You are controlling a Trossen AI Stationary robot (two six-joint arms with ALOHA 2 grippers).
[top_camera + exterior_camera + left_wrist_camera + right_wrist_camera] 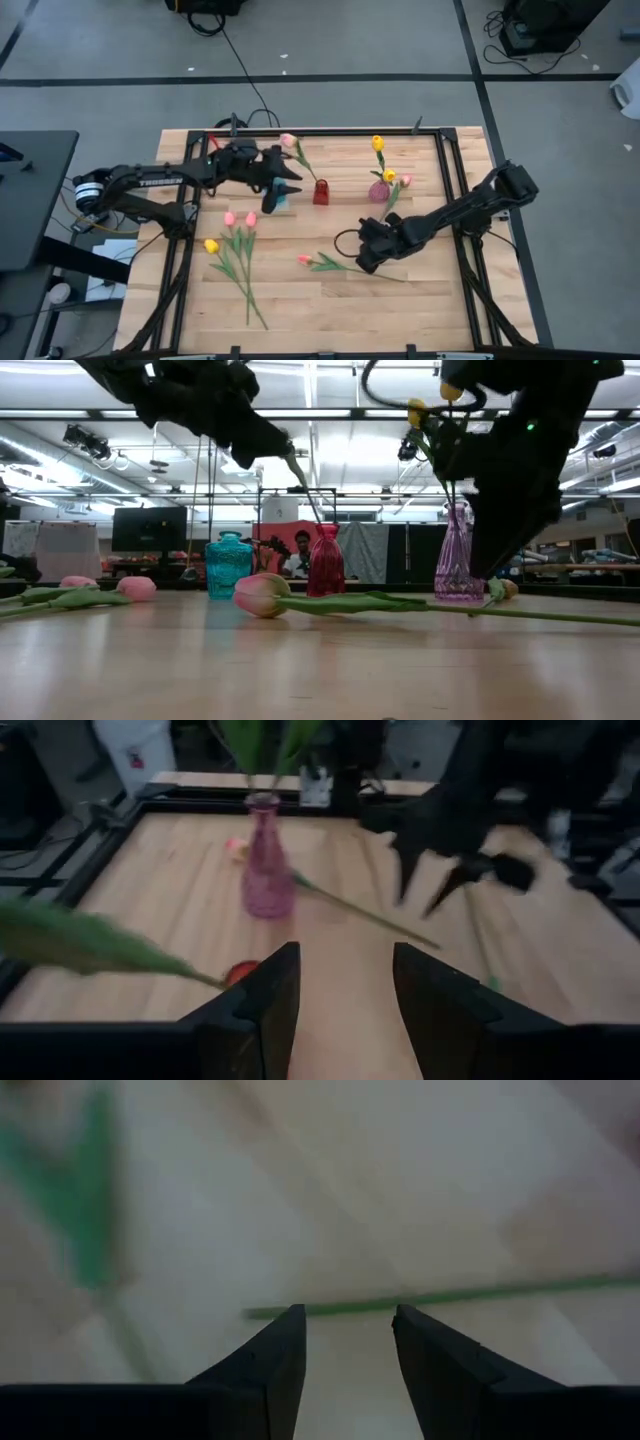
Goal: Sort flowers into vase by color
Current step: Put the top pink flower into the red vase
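Note:
A pink tulip lies on the table, its green stem running toward the right edge. My right gripper hangs open over the stem of another pink tulip, lying beside the pink vase, pointing steeply down, its fingertips just short of it. My left gripper is open and empty, held level above a teal vase. Another pink tulip sticks by its stem in the red vase and leans toward the far left. The pink vase holds yellow tulips.
Two pink tulips and a yellow one lie at the near left, their stems running toward the near edge. A black metal frame borders the table. The three vases stand in a row across the table's far half.

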